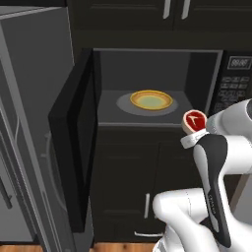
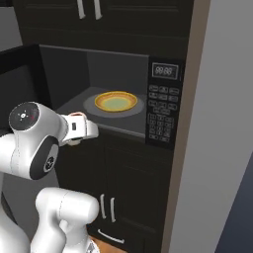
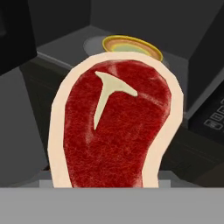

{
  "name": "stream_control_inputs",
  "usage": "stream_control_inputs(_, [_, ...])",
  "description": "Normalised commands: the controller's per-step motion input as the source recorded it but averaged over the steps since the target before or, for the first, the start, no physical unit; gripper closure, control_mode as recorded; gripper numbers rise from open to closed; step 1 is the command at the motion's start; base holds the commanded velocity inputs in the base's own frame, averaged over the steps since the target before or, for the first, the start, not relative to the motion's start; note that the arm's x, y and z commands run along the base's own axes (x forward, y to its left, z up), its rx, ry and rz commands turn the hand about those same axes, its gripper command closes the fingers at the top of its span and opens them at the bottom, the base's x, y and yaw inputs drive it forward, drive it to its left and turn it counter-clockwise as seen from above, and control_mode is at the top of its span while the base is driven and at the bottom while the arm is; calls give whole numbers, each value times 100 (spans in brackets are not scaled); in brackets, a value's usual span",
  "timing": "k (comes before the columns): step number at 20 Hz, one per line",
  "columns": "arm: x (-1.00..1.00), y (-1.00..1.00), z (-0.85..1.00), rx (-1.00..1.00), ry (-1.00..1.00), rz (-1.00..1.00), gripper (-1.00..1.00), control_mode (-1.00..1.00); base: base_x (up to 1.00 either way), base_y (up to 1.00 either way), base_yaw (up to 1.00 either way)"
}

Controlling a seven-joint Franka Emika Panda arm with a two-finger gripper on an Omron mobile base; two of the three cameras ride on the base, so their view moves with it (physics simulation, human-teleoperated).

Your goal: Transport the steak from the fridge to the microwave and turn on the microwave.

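Steak (image 3: 116,127) between gripper (image 1: 193,129) fingers

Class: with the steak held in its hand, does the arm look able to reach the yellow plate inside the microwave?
Probably yes: the microwave door stands open and nothing lies between the steak and the yellow plate.

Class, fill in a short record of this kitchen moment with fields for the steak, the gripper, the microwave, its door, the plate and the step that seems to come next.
steak: red, pale fat rim, white T-shaped mark; carried in front of the microwave, not yet inside
gripper: closed on the steak
microwave: black, built in among dark cabinets; keypad and display at right
door: swung fully open to the left
plate: yellow-orange, on the grey turntable inside
likely next step: move the steak in over the plate
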Motion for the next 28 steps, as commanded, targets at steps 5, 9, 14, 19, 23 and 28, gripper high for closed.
stream_control_inputs(5, [0,0,0,0,0,0,100,100,26,-23,7])
stream_control_inputs(9, [9,-3,-10,0,-20,2,100,-100,0,0,0])
stream_control_inputs(14, [10,0,-11,-1,-21,0,100,-100,0,0,0])
stream_control_inputs(19, [23,6,-10,-1,-12,0,100,-100,0,0,0])
stream_control_inputs(23, [30,9,-5,0,-3,0,100,-100,0,0,0])
stream_control_inputs(28, [30,10,-4,0,-3,0,100,-100,0,0,0])
